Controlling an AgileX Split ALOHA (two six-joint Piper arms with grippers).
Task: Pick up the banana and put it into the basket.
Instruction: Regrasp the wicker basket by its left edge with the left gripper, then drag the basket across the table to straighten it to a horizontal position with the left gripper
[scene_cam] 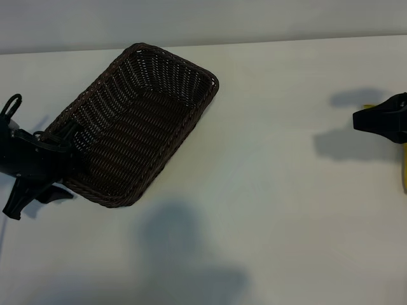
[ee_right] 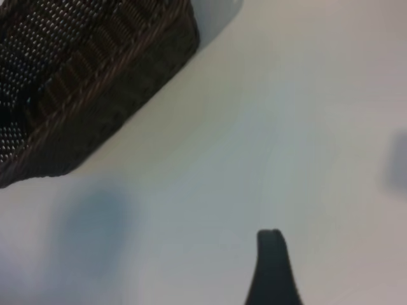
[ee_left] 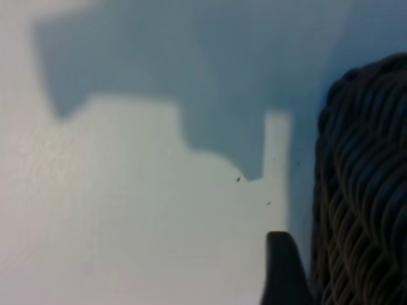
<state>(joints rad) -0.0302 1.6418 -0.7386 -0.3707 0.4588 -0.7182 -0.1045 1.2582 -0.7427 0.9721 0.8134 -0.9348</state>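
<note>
The dark brown wicker basket [scene_cam: 137, 121] lies at an angle on the left half of the white table and holds nothing. My left gripper [scene_cam: 54, 166] is at its left corner. In the left wrist view one finger [ee_left: 283, 273] stands just outside the basket wall [ee_left: 362, 190], with bare table on its other side; the gripper is open and holds nothing. Only slivers of the yellow banana [scene_cam: 404, 173] show at the far right edge, mostly hidden under my right gripper [scene_cam: 365, 121]. That gripper is open; its one visible finger [ee_right: 272, 267] is over bare table.
The white table [scene_cam: 267, 165] stretches between the basket and the right arm. Arm shadows fall on it at the front middle and near the right gripper. A pale wall runs along the table's far edge.
</note>
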